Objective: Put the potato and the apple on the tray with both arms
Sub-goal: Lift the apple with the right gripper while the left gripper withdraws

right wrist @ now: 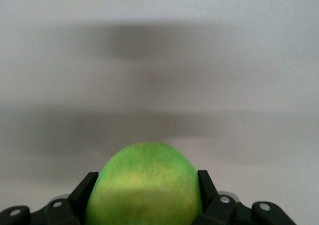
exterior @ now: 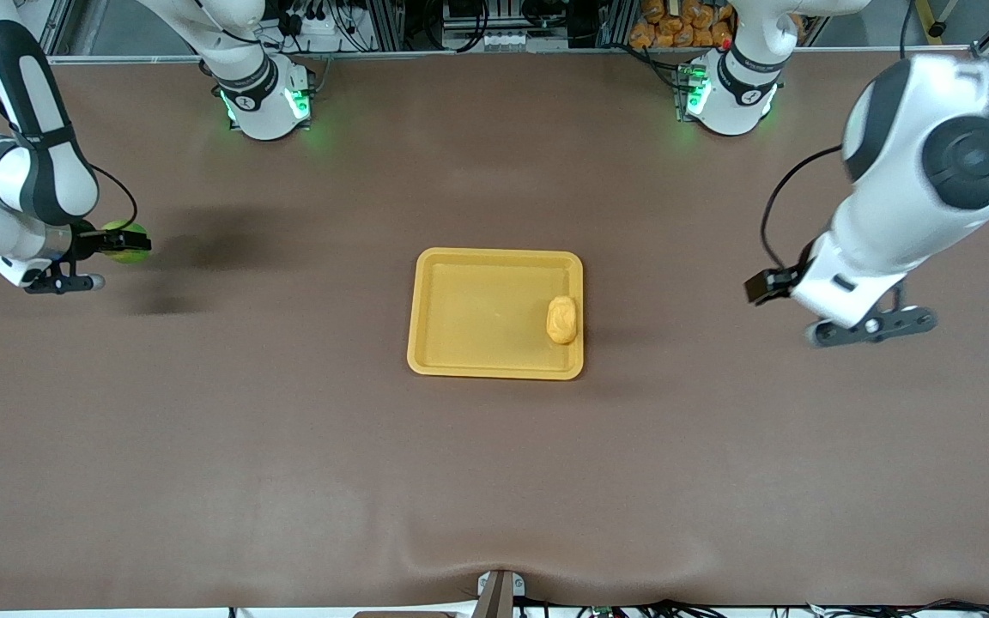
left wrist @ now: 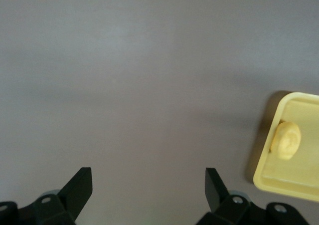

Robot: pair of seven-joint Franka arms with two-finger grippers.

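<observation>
At the left edge of the front view the right gripper (exterior: pixel 108 245) is gripping the apple (exterior: pixel 127 241) above the table, while the left gripper (left wrist: pixel 148 187) is hanging wide open at the right, and the potato (exterior: pixel 562 319) is lying on the tray (exterior: pixel 469 313) at centre.

Two white jointed arms with black joint caps and black bands. Each base, right arm's (exterior: pixel 263 99) and left arm's (exterior: pixel 731 94), glows green and bears a dark ring with a small mark. Black cables loop along the forearms. The right gripper (right wrist: pixel 144 195) and left gripper (left wrist: pixel 148 187) are black, with angular fingers and silver screws on their mounts.
</observation>
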